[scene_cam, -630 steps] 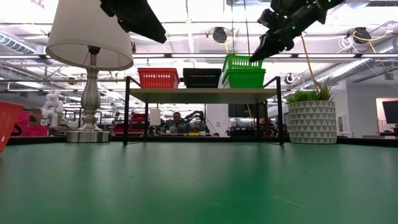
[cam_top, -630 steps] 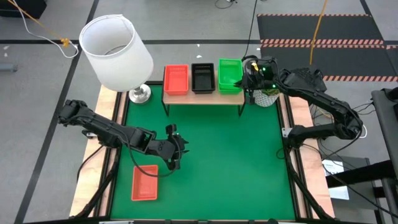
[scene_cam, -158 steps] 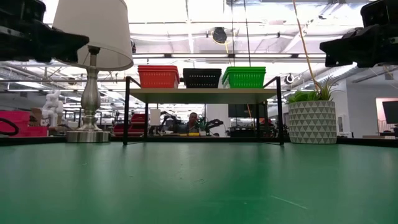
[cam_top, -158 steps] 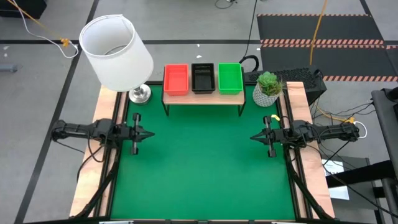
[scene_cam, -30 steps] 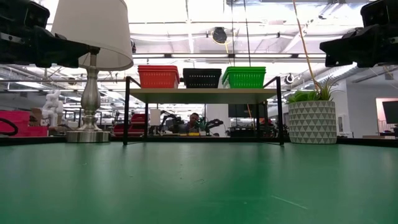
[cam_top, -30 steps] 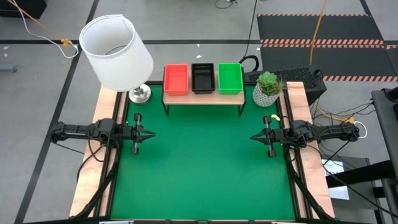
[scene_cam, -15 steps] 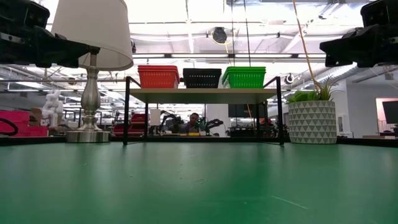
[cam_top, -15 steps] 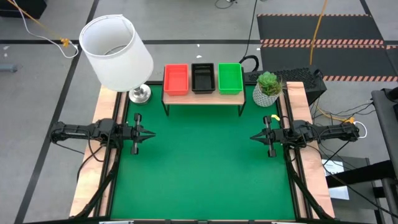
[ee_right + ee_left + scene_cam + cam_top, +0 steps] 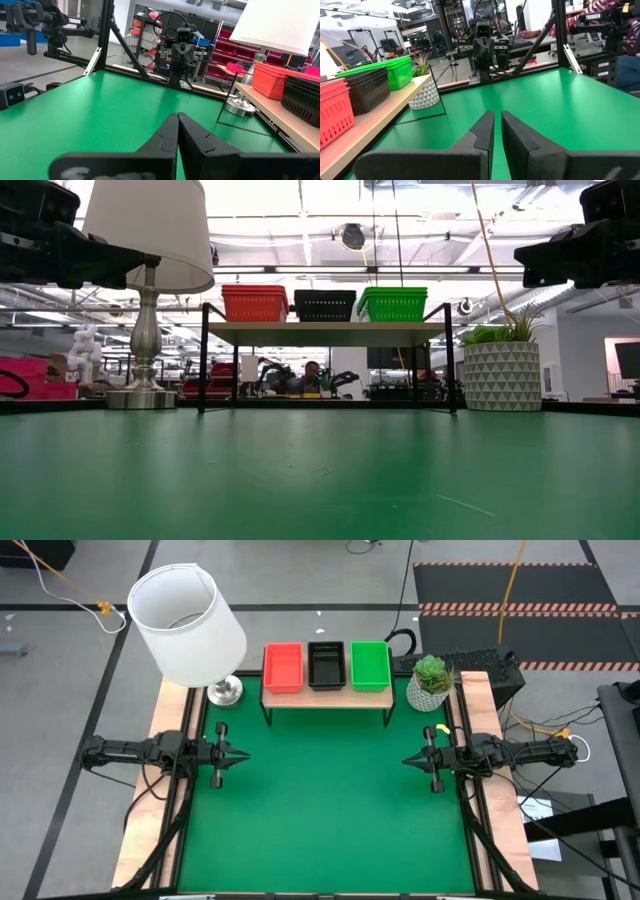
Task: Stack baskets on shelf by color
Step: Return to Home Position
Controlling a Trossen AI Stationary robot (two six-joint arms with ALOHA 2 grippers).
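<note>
The shelf (image 9: pixel 325 696) stands at the table's far edge on thin black legs. On its wooden top, side by side, rest the orange-red baskets (image 9: pixel 283 668) at the left, the black baskets (image 9: pixel 326 664) in the middle and the green baskets (image 9: pixel 370 665) at the right; the low view shows them as orange-red (image 9: pixel 254 303), black (image 9: pixel 325 305) and green (image 9: pixel 393 304). My left gripper (image 9: pixel 246 755) is at the table's left edge, pointing level toward the middle, its fingers (image 9: pixel 485 127) all but together on nothing. My right gripper (image 9: pixel 405 761) mirrors it at the right edge, shut and empty.
A lamp with a white shade (image 9: pixel 187 625) stands at the far left corner and a potted plant (image 9: pixel 430 682) at the far right, beside the shelf. Light wooden rails (image 9: pixel 160 730) run along both sides. The green mat (image 9: pixel 325 810) between the arms is free room.
</note>
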